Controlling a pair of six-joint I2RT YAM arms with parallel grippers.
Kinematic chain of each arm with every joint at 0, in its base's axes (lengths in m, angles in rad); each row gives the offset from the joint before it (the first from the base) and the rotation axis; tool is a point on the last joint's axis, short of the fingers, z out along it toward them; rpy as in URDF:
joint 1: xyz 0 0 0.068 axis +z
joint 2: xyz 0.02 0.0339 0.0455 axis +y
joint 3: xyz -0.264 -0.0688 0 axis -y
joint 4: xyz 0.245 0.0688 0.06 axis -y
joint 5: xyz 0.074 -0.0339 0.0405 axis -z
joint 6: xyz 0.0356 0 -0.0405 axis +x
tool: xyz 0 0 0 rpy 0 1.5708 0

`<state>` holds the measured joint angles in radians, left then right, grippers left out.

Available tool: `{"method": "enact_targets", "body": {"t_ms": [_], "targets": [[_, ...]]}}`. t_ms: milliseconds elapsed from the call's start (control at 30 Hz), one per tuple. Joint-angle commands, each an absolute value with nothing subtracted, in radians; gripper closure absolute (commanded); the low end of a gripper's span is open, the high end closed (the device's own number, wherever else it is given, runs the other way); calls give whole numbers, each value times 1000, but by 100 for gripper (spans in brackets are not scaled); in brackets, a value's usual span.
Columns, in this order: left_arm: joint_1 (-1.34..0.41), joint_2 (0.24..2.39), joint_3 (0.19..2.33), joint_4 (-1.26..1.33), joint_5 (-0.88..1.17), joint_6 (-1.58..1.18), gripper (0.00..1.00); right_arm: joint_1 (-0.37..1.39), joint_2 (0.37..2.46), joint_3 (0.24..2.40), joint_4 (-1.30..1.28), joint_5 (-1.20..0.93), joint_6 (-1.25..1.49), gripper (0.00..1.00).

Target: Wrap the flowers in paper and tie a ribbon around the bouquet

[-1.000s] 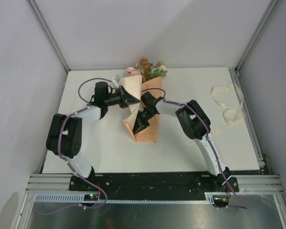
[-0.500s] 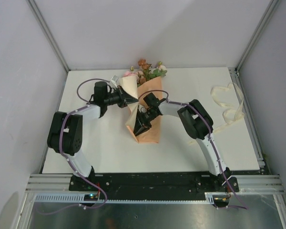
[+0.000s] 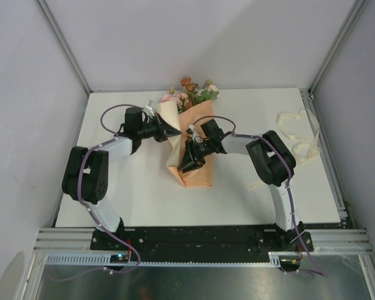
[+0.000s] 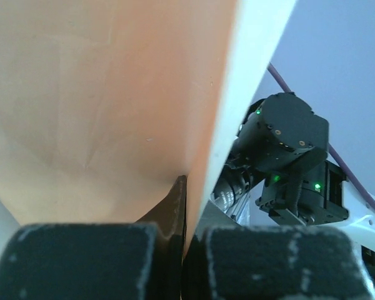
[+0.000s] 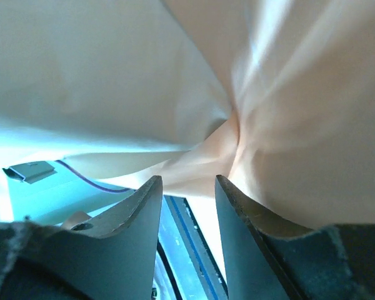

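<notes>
The bouquet (image 3: 194, 177) lies mid-table as a peach-orange cone of paper (image 3: 200, 117), tip toward me. The flowers (image 3: 191, 93) stick out of its far end. My left gripper (image 3: 174, 133) is shut on the paper's raised left flap (image 3: 168, 115). In the left wrist view that sheet (image 4: 112, 94) runs down between the closed pads of the left gripper (image 4: 186, 250). My right gripper (image 3: 187, 165) hangs over the cone's lower part. In its wrist view the right gripper (image 5: 187, 187) is open, with a crumpled paper fold (image 5: 287, 94) just beyond the fingertips. The cream ribbon (image 3: 290, 131) lies loose at the right.
The white table (image 3: 125, 200) ends in a metal rail (image 3: 200, 239) at the near edge, and frame posts (image 3: 334, 53) stand at the back corners. The right arm's elbow (image 3: 272, 156) sits next to the ribbon's near loops.
The right gripper has opened and let go of the paper, and its arm has shifted right. The left gripper stays shut on the flap, drawn slightly left.
</notes>
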<state>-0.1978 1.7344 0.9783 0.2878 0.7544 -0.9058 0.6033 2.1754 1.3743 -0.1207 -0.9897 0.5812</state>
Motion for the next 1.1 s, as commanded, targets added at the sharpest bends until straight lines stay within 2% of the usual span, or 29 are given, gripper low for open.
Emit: {"method": "enact_targets", "body": {"t_ms": [0, 233, 467, 667, 1067], "targets": [[-232, 1735, 1030, 284, 732, -874, 100, 572, 2069, 1330, -70, -1034, 611, 55], [-283, 1790, 1070, 277, 705, -871, 99, 458, 1994, 1253, -139, -1044, 555, 55], [-319, 1871, 1137, 265, 683, -874, 98, 335, 1983, 1241, -338, -986, 388, 55], [-341, 1916, 1169, 265, 683, -883, 99, 337, 2059, 1224, -358, -957, 346, 64], [-419, 2024, 1266, 265, 646, -885, 98, 370, 2150, 1224, -335, -941, 353, 68]]}}
